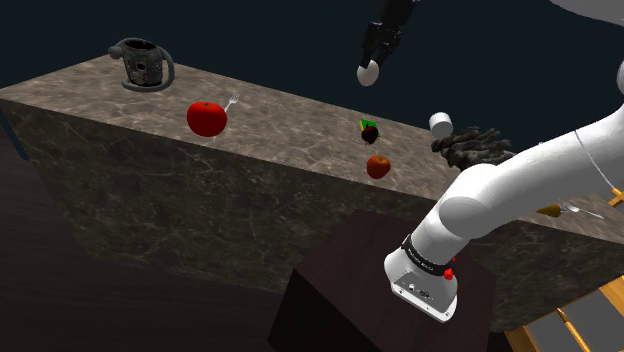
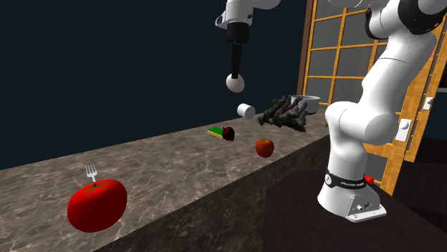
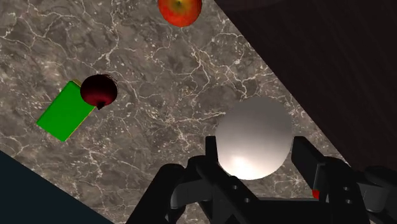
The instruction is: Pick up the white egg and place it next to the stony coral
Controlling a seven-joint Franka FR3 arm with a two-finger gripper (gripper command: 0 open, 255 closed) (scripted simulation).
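White egg [image 3: 254, 137] sits clasped between the two fingers of the pincer [image 1: 369, 64], high over the marble counter [image 1: 290, 125]. The stony coral [image 1: 472, 148] lies below the pincer and well apart from it, toward the shoulder view's right, just past a white cylinder [image 1: 442, 124].

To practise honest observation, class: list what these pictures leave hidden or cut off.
Stony coral: shoulder view, part behind the white arm.
Orange-handled thing: shoulder view, partly behind the arm, unidentifiable.
Grey container: second exterior view, lower part behind the coral.
White egg: shoulder view, upper edge partly covered by the hand.
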